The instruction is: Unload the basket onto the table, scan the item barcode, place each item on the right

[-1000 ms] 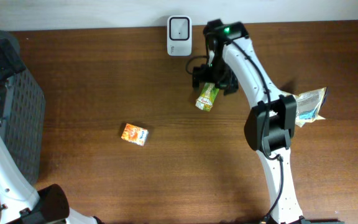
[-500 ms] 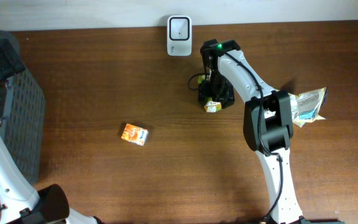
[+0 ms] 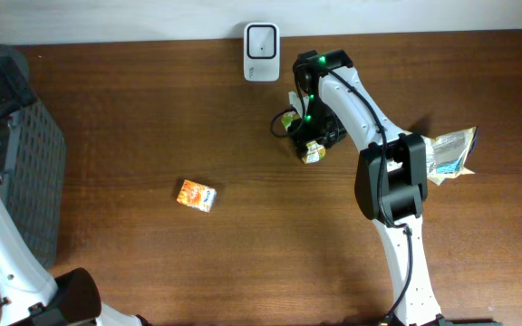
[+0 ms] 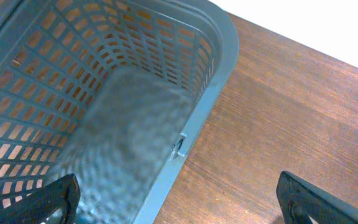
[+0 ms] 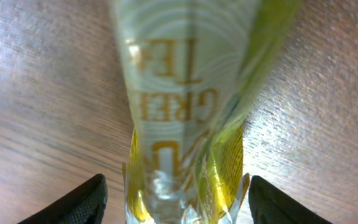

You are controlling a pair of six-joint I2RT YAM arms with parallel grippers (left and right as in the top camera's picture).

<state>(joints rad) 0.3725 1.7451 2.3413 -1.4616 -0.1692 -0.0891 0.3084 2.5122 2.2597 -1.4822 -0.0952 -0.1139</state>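
Now the right claw [image 3: 310, 143] is closing around the tea packet [image 3: 313, 155] at upper centre of the overhead frame, lower right of the scanner [image 3: 261, 40]. Meanwhile the left claw [image 4: 178, 198] hangs released over the basket [image 4: 219, 74].

We log a brown wooden table [image 3: 152, 109]: scanner [image 3: 261, 41] top centre, orange carton [image 3: 195, 195] centre-left, basket [image 3: 39, 172] left, packet [image 3: 451, 154] right

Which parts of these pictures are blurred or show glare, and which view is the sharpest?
Right wrist view: the green tea packet is very near the lens, its lettering soft, its foil glinting at the bottom, the table at left streaked. Left wrist view: the basket floor is a smeared grey patch, while the table grain is crisp. Overhead view: sharpest, evenly lit, with faint shadows.
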